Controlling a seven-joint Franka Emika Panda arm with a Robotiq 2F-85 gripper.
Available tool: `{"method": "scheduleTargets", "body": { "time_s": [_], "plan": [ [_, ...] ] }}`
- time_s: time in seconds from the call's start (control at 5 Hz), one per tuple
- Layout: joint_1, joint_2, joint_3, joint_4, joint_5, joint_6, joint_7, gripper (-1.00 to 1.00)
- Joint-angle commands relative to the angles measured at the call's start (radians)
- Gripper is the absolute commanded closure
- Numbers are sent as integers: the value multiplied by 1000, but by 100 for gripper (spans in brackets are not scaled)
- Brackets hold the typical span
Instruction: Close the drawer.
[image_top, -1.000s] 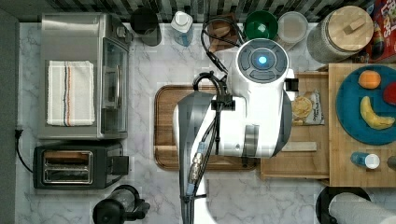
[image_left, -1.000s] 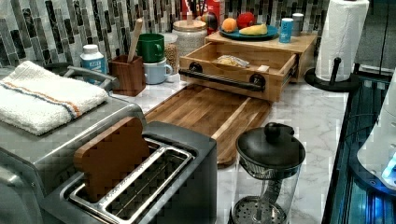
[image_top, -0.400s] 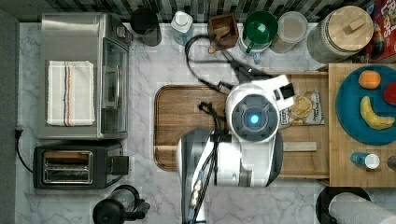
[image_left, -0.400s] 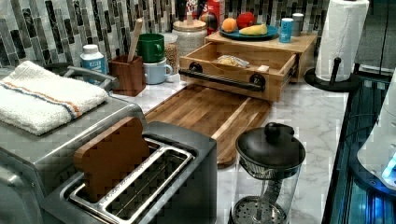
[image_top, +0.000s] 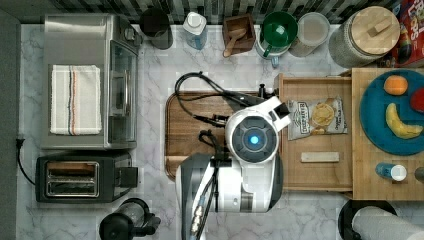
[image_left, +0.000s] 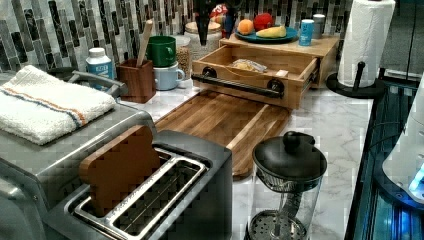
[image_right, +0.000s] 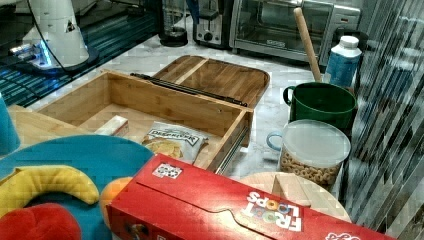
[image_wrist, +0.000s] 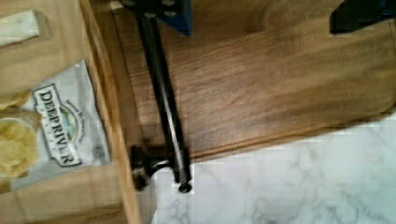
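We see the drawer (image_top: 315, 167) standing pulled out at the centre right of the top view, its open box reaching from under the wooden stand (image_top: 372, 182) toward the cutting board (image_top: 192, 125) in the middle of the frame. In the left view the drawer (image_left: 280, 60) sits in the upper middle, its black handle (image_left: 237, 85) running along the front panel just above the board (image_left: 220, 120). Inside lie a chip bag (image_top: 316, 117) and a small pale bar (image_top: 320, 157). In the top view the arm (image_top: 252, 145) hangs over the drawer's front edge, hiding most of the handle. In the wrist view the handle (image_wrist: 163, 93) crosses the picture as a thin black rod; one blue fingertip (image_wrist: 175, 14) lies right over its far end, and the other, dark fingertip (image_wrist: 357, 14) stands well apart over the board. So the gripper (image_wrist: 261, 16) is spread wide and grasps nothing, with the handle at one finger and the drawer front (image_wrist: 109, 126) just beyond it. In the right view the drawer (image_right: 165, 107) fills the middle, with the chip bag (image_right: 172, 140) near its right wall.
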Motion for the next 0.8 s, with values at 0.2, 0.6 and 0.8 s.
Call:
{"method": "scheduleTargets", "body": {
  "time_s": [0.2,0.6,0.8],
  "plan": [
    [68,83,35,-63,-12,86,-145,100],
    [24,206,26,-45,49,114,-276,100],
    [15,241,8,-62,53,181,-337,100]
  ]
}}
